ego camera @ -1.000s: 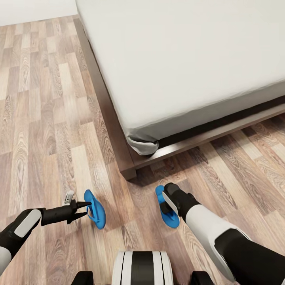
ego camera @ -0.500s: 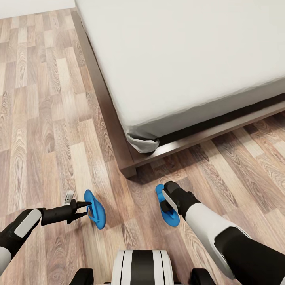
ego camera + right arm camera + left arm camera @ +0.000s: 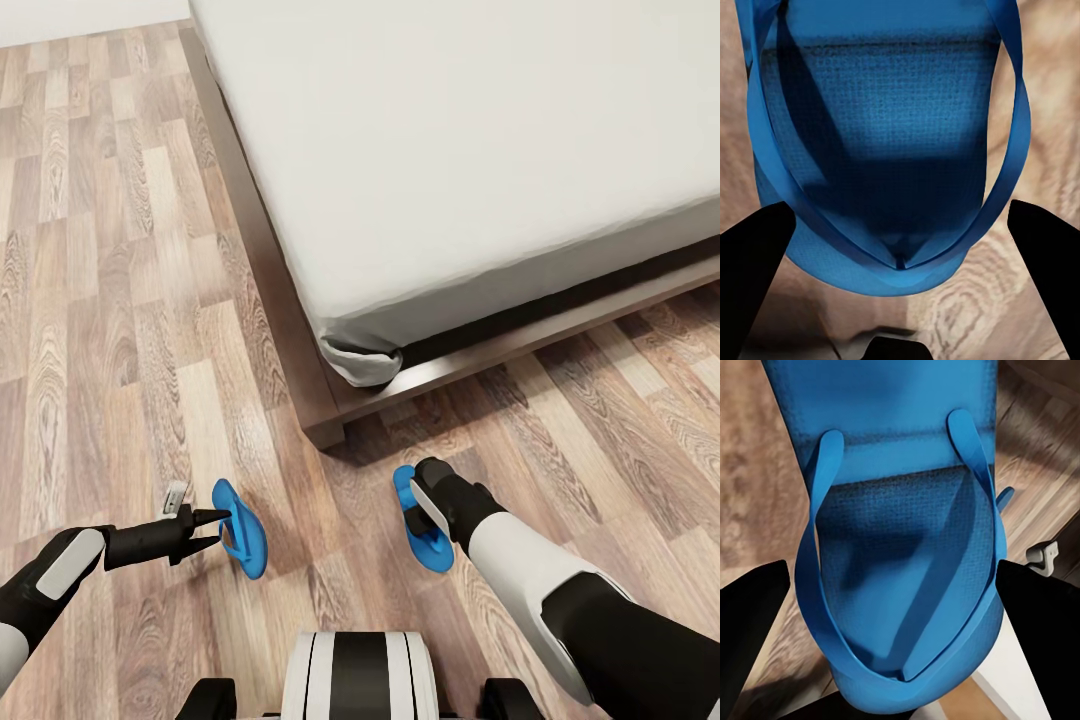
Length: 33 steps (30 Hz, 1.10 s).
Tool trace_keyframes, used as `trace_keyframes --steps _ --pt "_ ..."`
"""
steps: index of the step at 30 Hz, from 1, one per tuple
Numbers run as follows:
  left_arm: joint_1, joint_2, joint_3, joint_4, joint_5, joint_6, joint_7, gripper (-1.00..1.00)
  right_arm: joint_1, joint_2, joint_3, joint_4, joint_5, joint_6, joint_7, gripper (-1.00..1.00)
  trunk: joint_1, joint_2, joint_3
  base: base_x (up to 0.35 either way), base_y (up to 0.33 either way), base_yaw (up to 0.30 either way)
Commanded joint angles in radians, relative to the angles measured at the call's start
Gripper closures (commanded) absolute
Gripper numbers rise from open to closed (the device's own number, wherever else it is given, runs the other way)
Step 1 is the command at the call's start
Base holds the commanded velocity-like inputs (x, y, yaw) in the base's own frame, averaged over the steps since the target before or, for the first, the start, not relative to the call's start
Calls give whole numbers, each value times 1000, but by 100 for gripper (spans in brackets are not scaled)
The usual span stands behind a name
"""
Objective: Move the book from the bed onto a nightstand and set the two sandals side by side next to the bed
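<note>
Two bright blue sandals hang just above the wood floor in front of the bed's (image 3: 450, 130) near corner. My left gripper (image 3: 218, 531) is shut on one sandal (image 3: 245, 540), which is tilted on its edge. In the left wrist view that sandal (image 3: 900, 547) spans the gap between my dark fingers (image 3: 750, 630). My right gripper (image 3: 420, 505) is shut on the other sandal (image 3: 430, 550); in the right wrist view its strapped sole (image 3: 885, 135) lies between the fingers (image 3: 1042, 262). The book and the nightstand are out of view.
The bed's dark brown frame corner (image 3: 325, 425) juts out just ahead of both grippers. A crumpled mattress corner (image 3: 360, 365) hangs over it. Wood-plank floor (image 3: 110, 300) stretches along the bed's left side. My own base (image 3: 360, 675) is below.
One second ago the whole view shifted slightly against the bed and floor, while both sandals kept their places in the grippers. Nothing differs over the last half second.
</note>
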Motion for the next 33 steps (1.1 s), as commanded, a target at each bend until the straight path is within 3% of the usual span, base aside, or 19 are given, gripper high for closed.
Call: trace_keyframes --steps 1,8,9,28,33 --pt "-1 1 -4 1 -3 0 -8 100 -1 -1 7 -1 -11 3 -9 100 0 0 -1 0 0 0" --pt "-1 1 -4 1 -3 0 -7 100 -1 -1 7 0 -11 3 -9 100 0 0 -1 0 0 0" --pt "-1 1 -4 1 -3 0 -8 100 -1 -1 7 0 -11 3 -9 -100 0 0 -1 0 0 0" --pt "-1 1 -4 5 -4 -1 -7 100 -1 -1 7 6 -11 3 -9 -100 0 0 -1 0 0 0" --pt "-1 1 -4 15 -6 -2 -6 100 -1 -1 6 6 -12 2 -9 -100 -2 1 19 0 0 0"
